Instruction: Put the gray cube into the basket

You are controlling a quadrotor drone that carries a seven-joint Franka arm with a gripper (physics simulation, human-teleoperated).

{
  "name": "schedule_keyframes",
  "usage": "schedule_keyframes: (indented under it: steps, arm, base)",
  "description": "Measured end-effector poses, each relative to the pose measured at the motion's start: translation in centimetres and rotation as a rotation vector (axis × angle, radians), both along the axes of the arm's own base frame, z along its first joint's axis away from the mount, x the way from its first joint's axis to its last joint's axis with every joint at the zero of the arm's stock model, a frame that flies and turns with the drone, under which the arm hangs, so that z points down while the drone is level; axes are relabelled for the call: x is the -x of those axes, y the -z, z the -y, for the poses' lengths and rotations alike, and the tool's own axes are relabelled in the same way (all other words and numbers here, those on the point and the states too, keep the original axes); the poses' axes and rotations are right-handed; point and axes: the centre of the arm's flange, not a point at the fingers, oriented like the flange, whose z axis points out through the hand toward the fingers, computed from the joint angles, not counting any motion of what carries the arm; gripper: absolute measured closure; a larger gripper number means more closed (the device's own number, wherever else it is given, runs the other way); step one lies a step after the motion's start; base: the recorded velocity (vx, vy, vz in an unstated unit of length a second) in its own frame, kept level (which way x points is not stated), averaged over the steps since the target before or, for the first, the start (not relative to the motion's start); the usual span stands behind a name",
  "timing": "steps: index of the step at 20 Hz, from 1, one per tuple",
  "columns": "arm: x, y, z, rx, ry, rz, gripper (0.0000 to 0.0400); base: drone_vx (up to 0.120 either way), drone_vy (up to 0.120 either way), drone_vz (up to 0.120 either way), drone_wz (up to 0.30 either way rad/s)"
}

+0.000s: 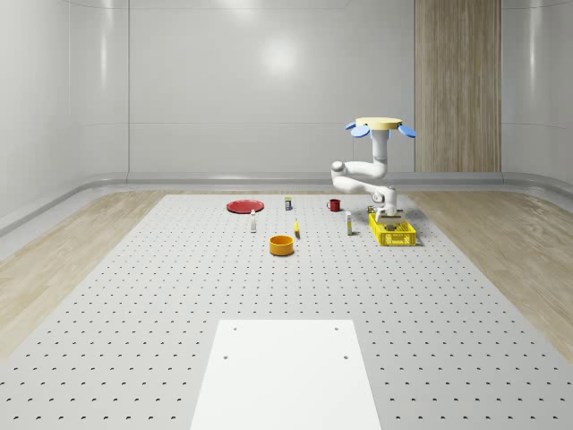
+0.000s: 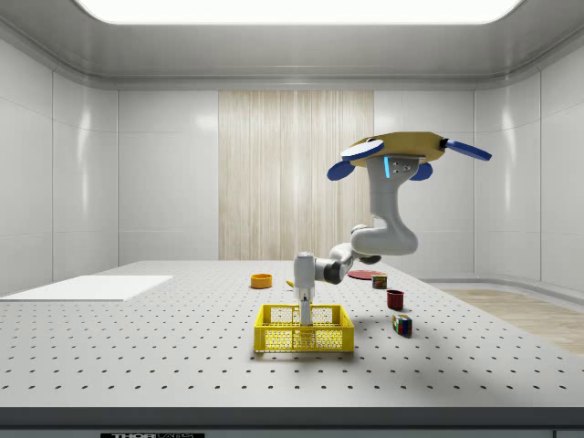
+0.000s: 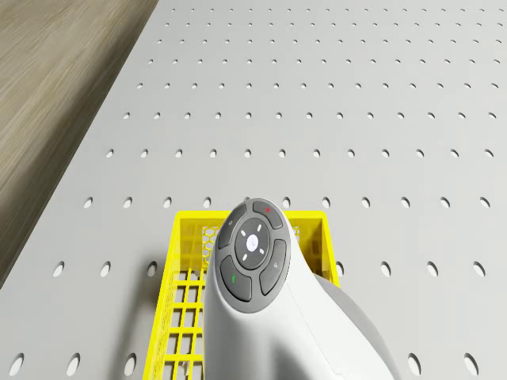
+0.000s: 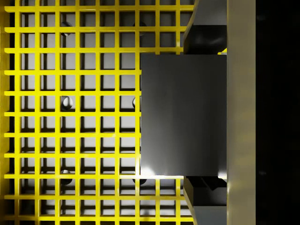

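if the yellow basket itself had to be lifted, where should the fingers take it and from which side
Probably one of the basket's long side walls, at its top rim near the middle, coming straight down from above. The walls are thin upright lattice, so one finger could slip inside and one outside. The gray cube lies between the fingers over the middle of the basket, so neither long wall looks freer.

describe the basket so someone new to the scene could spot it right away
On the big perforated table, find the hovering drone right of the whole-scene view's centre; its arm reaches down into the basket. It is the only bright yellow lattice-walled crate; the nearby containers are round.
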Motion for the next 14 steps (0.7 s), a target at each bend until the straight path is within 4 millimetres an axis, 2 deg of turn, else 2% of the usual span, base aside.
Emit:
schedule_keyframes:
  steps: [5, 14]
  arm:
    - [0.0, 1.2, 0.0, 0.000, 0.000, 0.000, 0.0015]
    - [0.0, 4.2, 0.0, 0.000, 0.000, 0.000, 0.0002]
  base:
    - [0.000, 0.000, 0.000, 0.000]
    - [0.000, 0.000, 0.000, 0.000]
